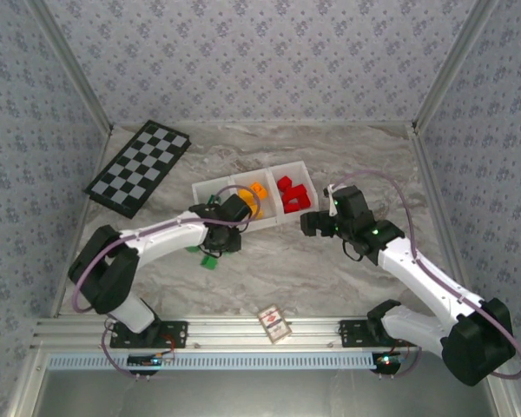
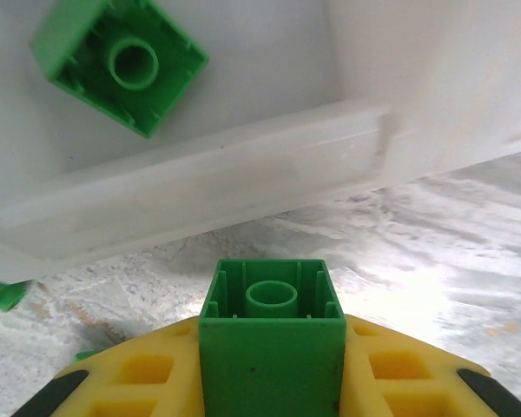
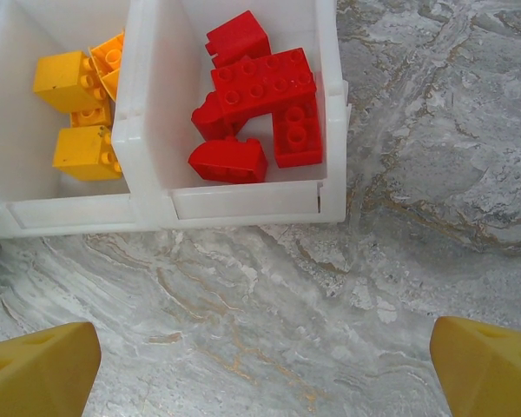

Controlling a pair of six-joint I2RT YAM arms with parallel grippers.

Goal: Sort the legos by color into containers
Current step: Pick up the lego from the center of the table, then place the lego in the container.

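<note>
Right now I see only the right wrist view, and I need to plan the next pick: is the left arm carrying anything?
Observer: Yes, the left gripper has its jaws shut on a green brick.
Operator: Is any green sorted already?
Observer: A second green brick lies in the white compartment just ahead of it.
Operator: Any loose ones left?
Observer: A loose green piece lies on the table by the left arm.

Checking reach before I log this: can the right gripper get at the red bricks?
Probably yes. The right gripper is open, facing the red bricks; their compartment is open-topped, with bare table between.
</note>
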